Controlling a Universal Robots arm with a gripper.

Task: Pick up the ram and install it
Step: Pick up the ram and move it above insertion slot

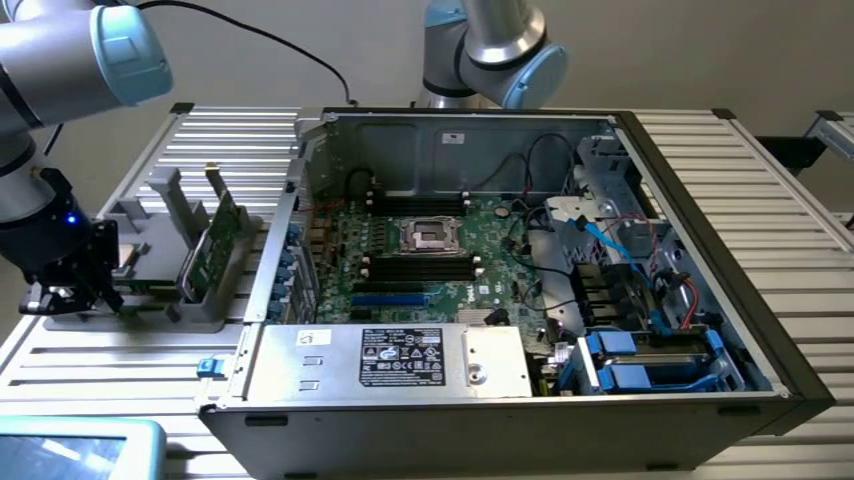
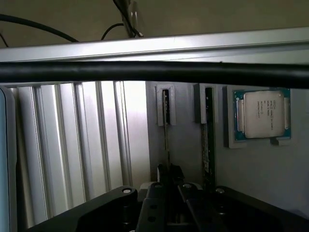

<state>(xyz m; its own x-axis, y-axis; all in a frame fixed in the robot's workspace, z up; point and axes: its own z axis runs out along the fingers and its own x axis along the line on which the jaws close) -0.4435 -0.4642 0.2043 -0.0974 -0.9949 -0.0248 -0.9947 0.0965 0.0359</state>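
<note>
Tool low at left end of grey holder; cannot tell its grip. 2 rams upright in holder, processor beside.

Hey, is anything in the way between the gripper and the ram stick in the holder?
Nothing visible. The gripper lines up with the ram standing edge-on in its grey holder, with no obstacle between them.

A plain pale beige wall spans the top of the frame under soft, even light. Below it a ribbed aluminium worktop of parallel slats reaches to the lower edge.
</note>
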